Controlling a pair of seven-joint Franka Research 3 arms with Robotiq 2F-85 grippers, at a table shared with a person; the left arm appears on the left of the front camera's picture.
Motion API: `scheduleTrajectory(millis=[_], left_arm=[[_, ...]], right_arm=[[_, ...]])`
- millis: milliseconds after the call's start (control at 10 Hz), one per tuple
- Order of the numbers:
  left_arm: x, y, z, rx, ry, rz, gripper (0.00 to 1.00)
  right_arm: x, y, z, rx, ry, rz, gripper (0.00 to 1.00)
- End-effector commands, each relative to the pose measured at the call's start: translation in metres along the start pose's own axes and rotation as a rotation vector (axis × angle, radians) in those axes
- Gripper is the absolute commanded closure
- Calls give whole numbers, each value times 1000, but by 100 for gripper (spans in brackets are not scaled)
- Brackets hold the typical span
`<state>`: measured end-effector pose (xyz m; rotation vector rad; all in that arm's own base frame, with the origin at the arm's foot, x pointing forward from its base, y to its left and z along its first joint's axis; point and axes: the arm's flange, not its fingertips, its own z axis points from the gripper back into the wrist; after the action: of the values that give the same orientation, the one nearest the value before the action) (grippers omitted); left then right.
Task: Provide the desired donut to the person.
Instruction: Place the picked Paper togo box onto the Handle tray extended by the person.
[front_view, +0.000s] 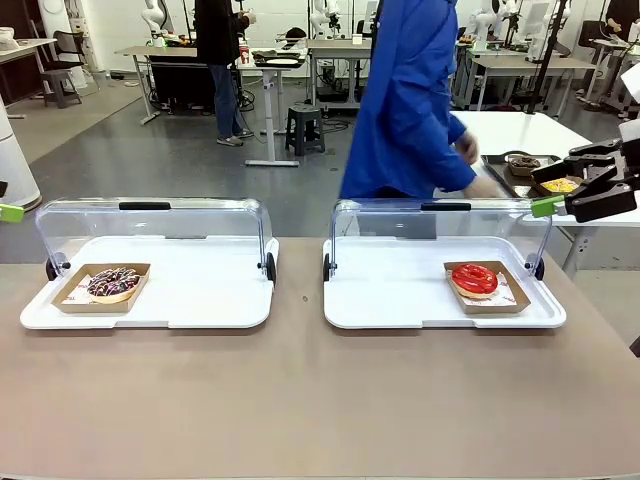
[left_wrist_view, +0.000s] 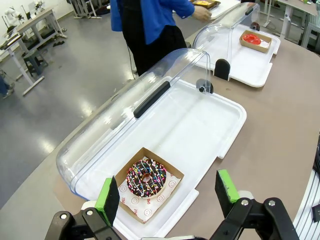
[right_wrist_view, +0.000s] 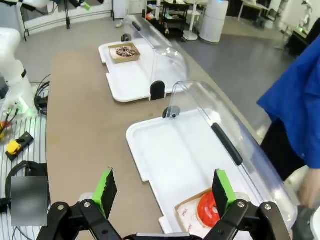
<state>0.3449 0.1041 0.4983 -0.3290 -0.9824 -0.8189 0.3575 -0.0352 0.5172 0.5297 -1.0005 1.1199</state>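
Observation:
A chocolate donut with coloured sprinkles (front_view: 113, 283) lies in a brown paper tray on the left white tray (front_view: 200, 300). On the right white tray (front_view: 400, 300) sits a red-glazed donut (front_view: 474, 279). Both clear lids are swung back. The person (front_view: 410, 100) in the blue coat stands beyond the right tray, turned toward a side table, hands down there. My left gripper (left_wrist_view: 167, 192) hangs open above the sprinkled donut (left_wrist_view: 146, 178). My right gripper (right_wrist_view: 163, 190) is open too, high over the red donut (right_wrist_view: 210, 208), and it shows at the right edge (front_view: 548, 190).
A white side table (front_view: 520, 135) at the far right carries a dark tray with more donuts. Cables and a yellow object (right_wrist_view: 12, 145) lie beside the brown table. The near half of the tabletop (front_view: 300, 400) is bare.

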Motion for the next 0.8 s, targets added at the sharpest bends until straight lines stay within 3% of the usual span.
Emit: scheduleTrajectory(millis=[0, 300, 700], left_arm=[[-1, 0, 0, -3, -10, 4, 0], [-1, 0, 0, -3, -10, 4, 0], [-1, 0, 0, -3, -10, 4, 0]], right_arm=[[-9, 8, 4, -33, 0, 34, 0], [-12, 11, 5, -25, 40, 44, 0], [-11, 17, 14, -128, 59, 32, 0]])
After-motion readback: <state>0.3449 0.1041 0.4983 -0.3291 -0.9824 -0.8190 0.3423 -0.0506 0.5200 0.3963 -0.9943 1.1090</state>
